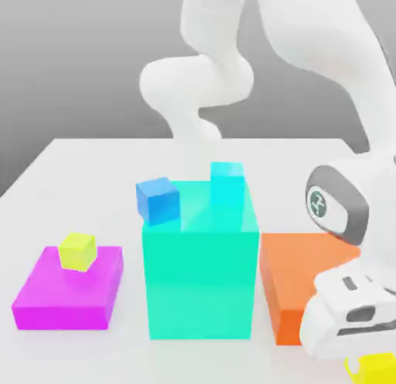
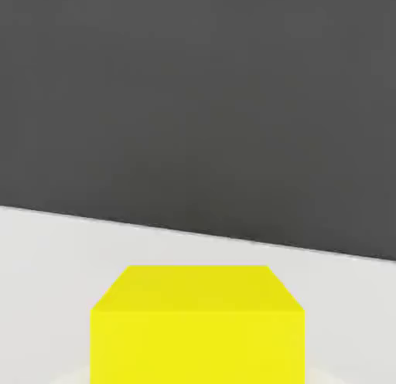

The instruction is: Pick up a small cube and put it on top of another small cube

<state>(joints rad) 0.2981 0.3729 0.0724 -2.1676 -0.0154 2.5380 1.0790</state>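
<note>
At the exterior view's lower right, the claw point(image 1: 371, 367) was clamped on the yellow cube point(image 1: 378, 372). At lower left, a lime cube point(image 1: 77, 252) sat on the magenta block point(image 1: 62, 308). In the centre, a blue cube point(image 1: 158, 201) and a cyan cube point(image 1: 227, 186) were on the teal block point(image 1: 201, 284). The orange block point(image 1: 305, 274) stood right of that, on the white counter point(image 1: 100, 189).

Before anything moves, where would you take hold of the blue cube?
I'd grip the blue cube by two opposite upright sides, coming from above: its top is bare, its faces are flat, and the cyan cube stands apart from it.
</note>
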